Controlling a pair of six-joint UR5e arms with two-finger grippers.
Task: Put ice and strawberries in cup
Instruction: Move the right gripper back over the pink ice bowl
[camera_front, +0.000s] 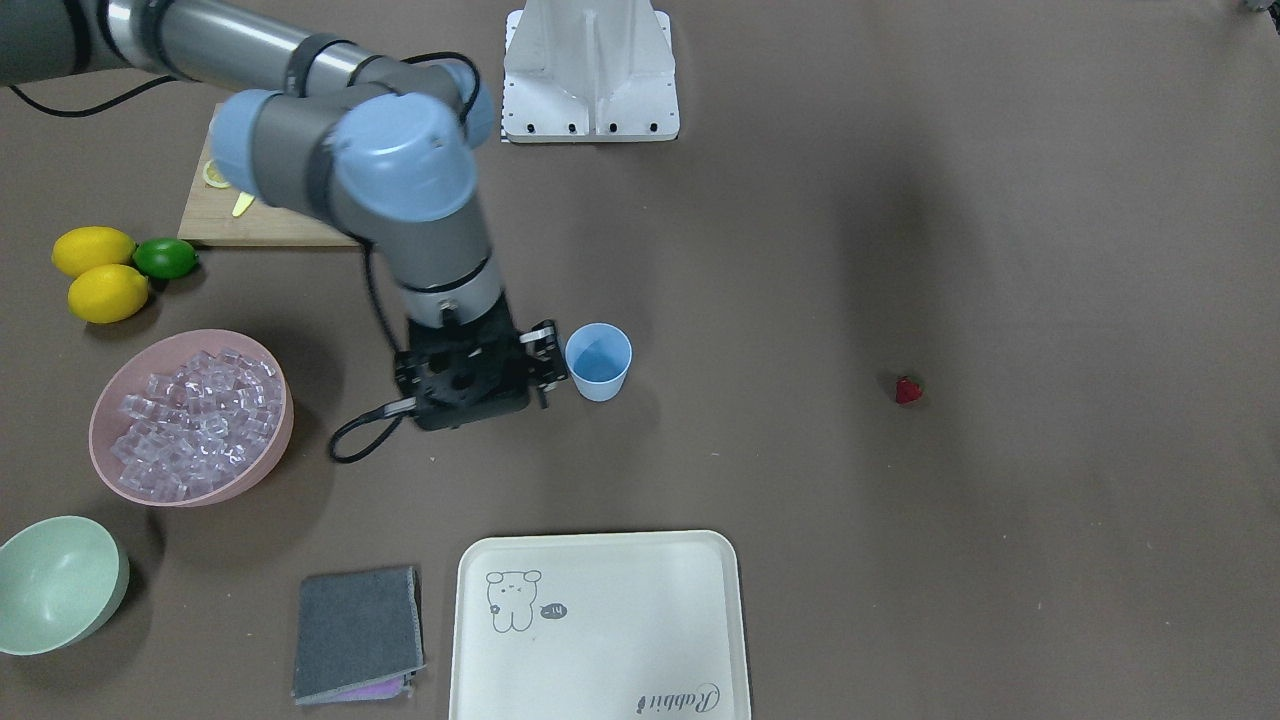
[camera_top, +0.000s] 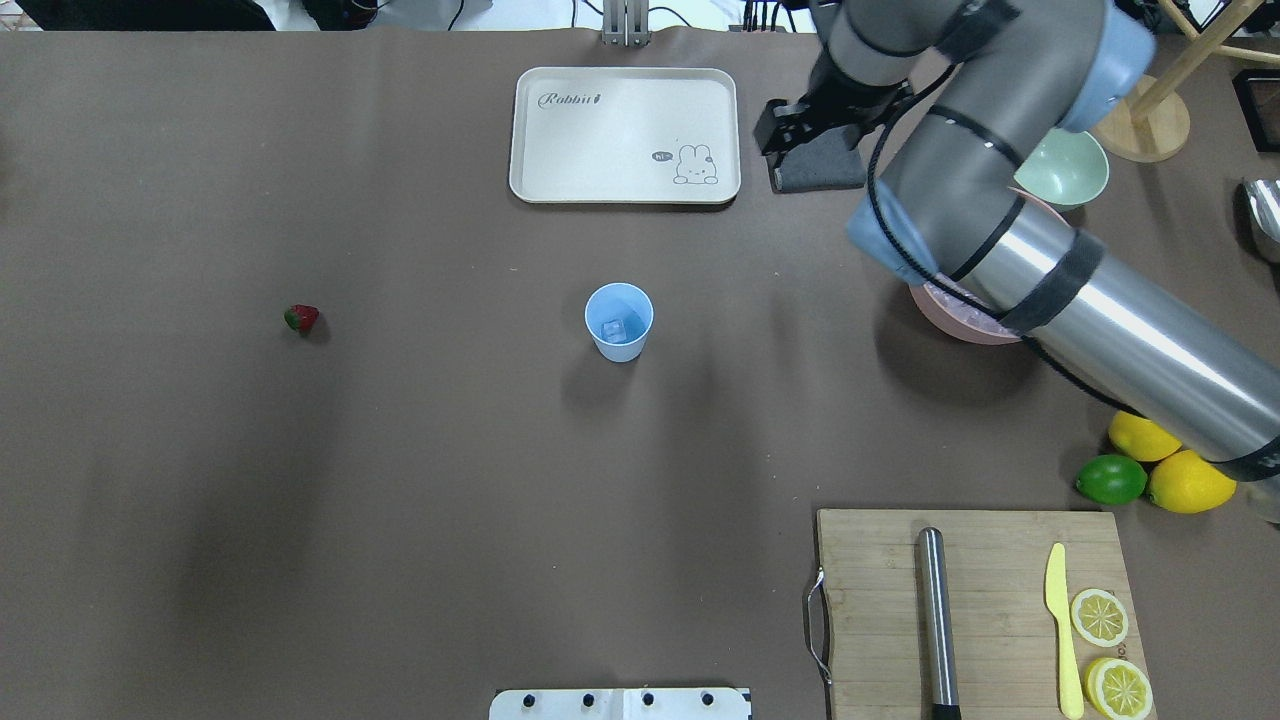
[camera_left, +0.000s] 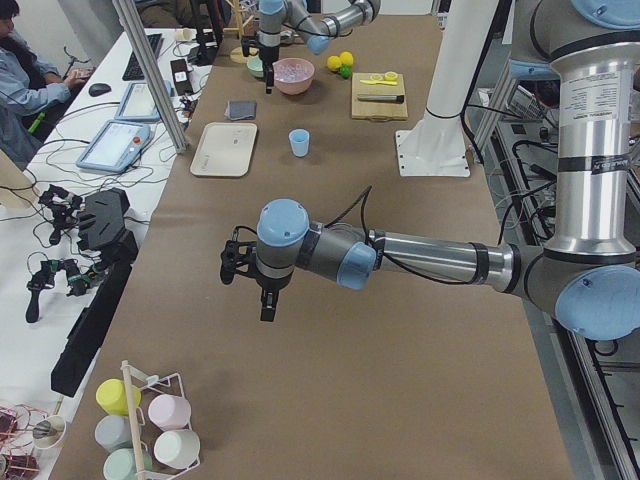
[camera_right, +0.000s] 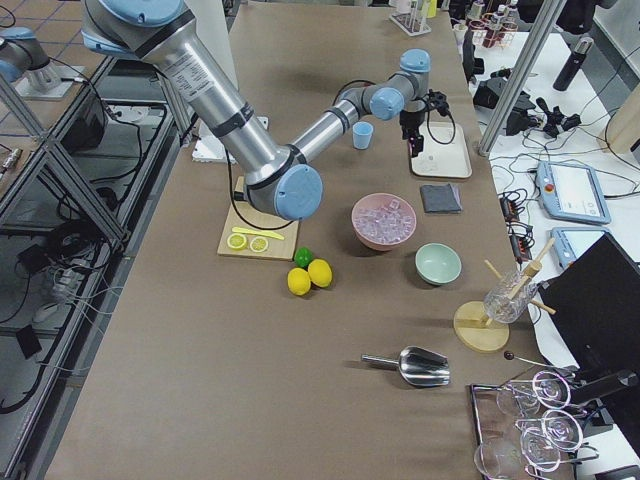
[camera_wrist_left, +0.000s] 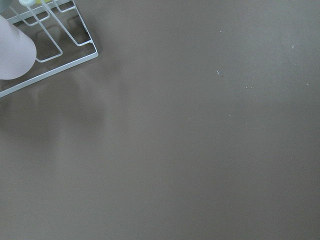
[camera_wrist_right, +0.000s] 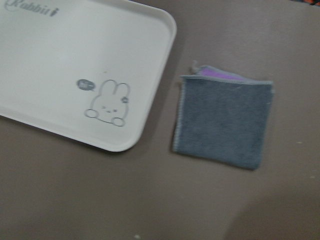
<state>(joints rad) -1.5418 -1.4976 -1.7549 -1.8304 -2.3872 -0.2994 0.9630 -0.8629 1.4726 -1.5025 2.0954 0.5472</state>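
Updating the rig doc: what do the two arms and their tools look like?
Both arms match: silver tube links, grey joints with light blue caps. The right arm has black bands around its long tube and a black cable looping to the black, boxy right tool. The left arm has a black cable running along its wrist to the black left tool. No markings are readable.

The cream plastic tray with round corners (camera_top: 620, 130) has the word "Rabbit" (camera_top: 570, 99) in curly grey letters in 1 corner. In the opposite corner, a small dark speech bubble (camera_top: 661, 156) beside a drawn rabbit (camera_top: 694, 165) says "hi".
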